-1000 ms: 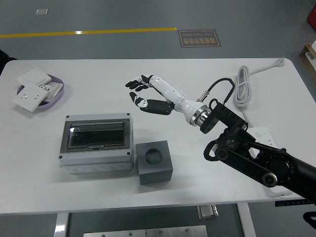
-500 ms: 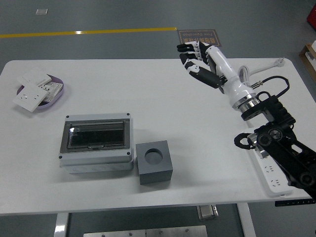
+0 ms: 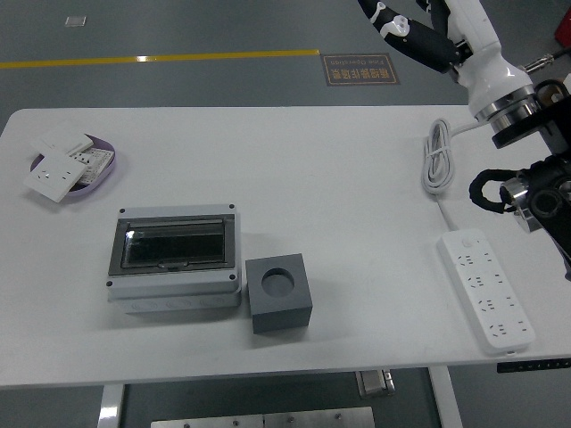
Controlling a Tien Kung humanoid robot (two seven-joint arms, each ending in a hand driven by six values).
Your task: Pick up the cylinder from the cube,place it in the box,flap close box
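Note:
A dark grey cube stands near the table's front middle, and the round hole in its top is empty. Touching its left side is a grey box with its clear flap lid lying shut. No cylinder shows anywhere. My right hand is raised high at the top right, far from the cube and the box, and partly cut off by the picture's top edge. Its fingers are relaxed and hold nothing. My left arm is out of view.
A purple bowl with white switch plates sits at the far left. A white power strip lies at the right, with its coiled cable behind it. My right forearm hangs over the table's right edge.
My right hand has swung from over the table's middle up and to the right, rising to the picture's top edge. The cube and box have not moved.

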